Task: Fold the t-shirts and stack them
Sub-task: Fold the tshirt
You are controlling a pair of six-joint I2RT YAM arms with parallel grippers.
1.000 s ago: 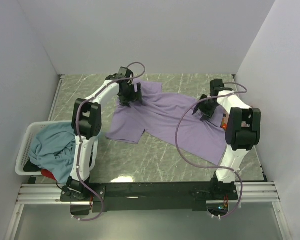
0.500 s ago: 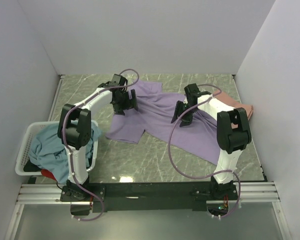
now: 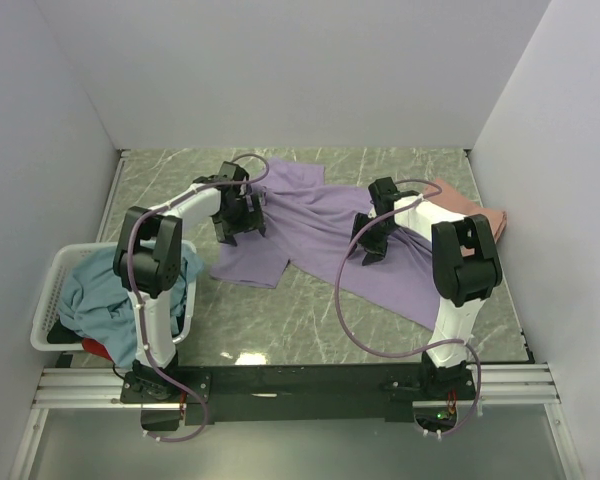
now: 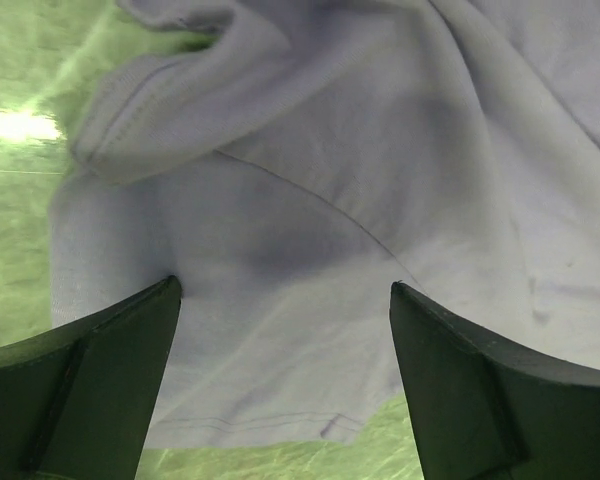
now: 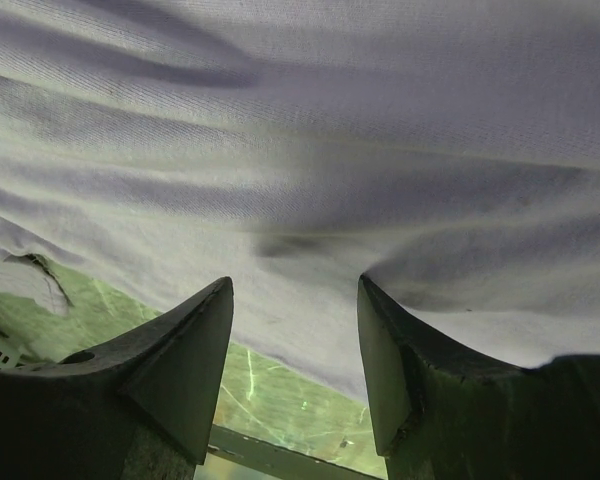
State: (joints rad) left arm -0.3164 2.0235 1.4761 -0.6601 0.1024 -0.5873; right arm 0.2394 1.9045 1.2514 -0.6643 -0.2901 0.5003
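Purple shirt (image 3: 320, 230) lies spread flat mid-surface (image 3: 310, 320), long axis diagonal from 10 o'clock to 4 o'clock. One sleeve sticks out toward 7 (can't tell which end is the collar). Left hand (image 3: 232, 232) hangs over that sleeve side, fingers (image 4: 100, 380) spread wide, nothing between them, cloth just below. Right hand (image 3: 368, 252) is over the shirt's middle, jaws partly apart, not pinching anything. Pink shirt (image 3: 472, 212) lies folded flat at 2 o'clock, touching purple's edge. Teal shirt (image 3: 100, 290) is heaped in basket (image 3: 48, 300) at 8 o'clock, red shirt (image 3: 98, 348) peeking out under it.
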